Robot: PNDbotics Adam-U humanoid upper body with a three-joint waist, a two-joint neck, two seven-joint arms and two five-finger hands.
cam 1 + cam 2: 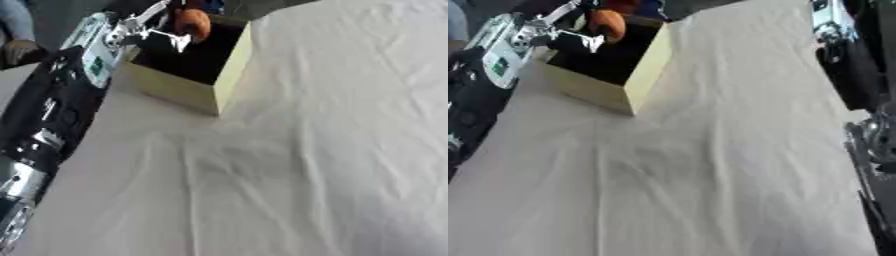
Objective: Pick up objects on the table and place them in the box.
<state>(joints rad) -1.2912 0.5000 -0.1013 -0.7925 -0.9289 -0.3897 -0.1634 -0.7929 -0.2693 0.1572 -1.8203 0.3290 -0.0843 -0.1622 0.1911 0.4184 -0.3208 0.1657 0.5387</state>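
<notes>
Cloth (289, 175) up front is bare and wrinkled, nothing left on it that I can see. Right arm (855, 75) sits idle at the edge, hand out of view. My left hand (153, 27) is clasped on the orange round object (192, 24), held over the dark opening of the cream box (223, 75). I'd keep it centred clear of the near wall, lower a bit, then let go so it doesn't bounce out.

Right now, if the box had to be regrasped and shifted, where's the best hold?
Probably the box's near corner, from above: its top is open and the thin cream walls offer a rim to pinch. The left hand with the orange object occupies the far side.
</notes>
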